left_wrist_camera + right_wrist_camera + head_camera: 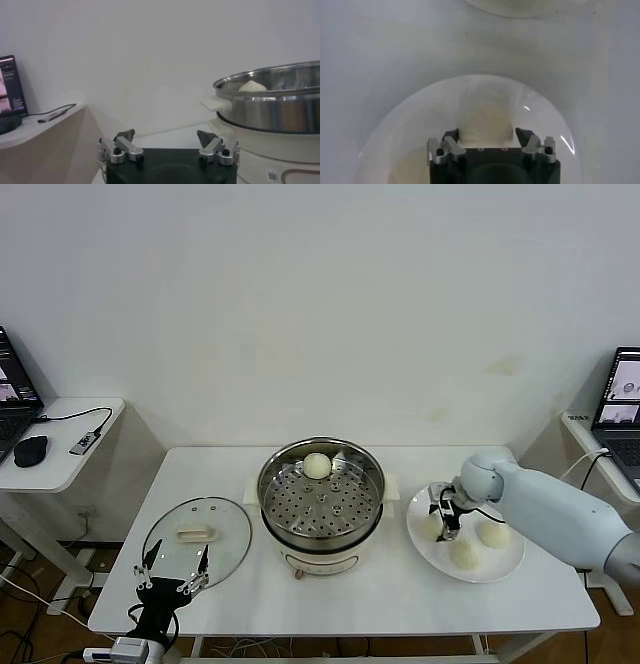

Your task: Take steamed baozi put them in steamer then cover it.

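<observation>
1. One steamed baozi [317, 466] sits in the steamer [320, 494]; three wait on the plate [510, 559].
2. Right pincer [441, 529] narrows around a plate bun [485, 122], so squeezing could dent it.
3. Left pincer [176, 569] wide, by the cover [197, 536].

Steamer [320, 502] mid-table – one baozi [317, 466] inside, cover [197, 536] left, plate [505, 564] right – three baozi.
</observation>
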You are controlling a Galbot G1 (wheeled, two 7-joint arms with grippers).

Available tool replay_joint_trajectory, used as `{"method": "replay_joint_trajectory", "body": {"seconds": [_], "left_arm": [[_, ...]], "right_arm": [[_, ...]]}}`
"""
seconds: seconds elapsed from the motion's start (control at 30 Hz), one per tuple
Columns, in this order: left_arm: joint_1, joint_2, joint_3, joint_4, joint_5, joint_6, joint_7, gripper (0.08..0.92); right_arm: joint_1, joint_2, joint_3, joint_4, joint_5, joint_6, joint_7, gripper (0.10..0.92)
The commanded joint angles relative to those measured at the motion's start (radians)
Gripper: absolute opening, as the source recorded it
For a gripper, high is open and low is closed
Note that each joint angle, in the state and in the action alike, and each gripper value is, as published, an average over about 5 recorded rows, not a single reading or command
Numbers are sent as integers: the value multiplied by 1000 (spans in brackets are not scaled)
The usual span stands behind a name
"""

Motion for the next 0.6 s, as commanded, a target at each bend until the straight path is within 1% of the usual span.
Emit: {"method": "replay_joint_trajectory", "body": {"seconds": [0.03,0.23,0.43,0.6], "left_arm": [[1,1,0,-1,0,0,0,823],[-3,4,-1,-4,-1,1,0,823],[-6,8,3,-8,-2,2,0,823],[-10,16,5,-15,-7,4,1,823]], "right_arm": [[11,-2,0,5,-5,0,-5,627],[133,-69,-49,81,44,-19,-37,612],[333,-140,-156,184,186,-58,-54,613],[571,-127,-276,240,318,-101,-44,618]]}}
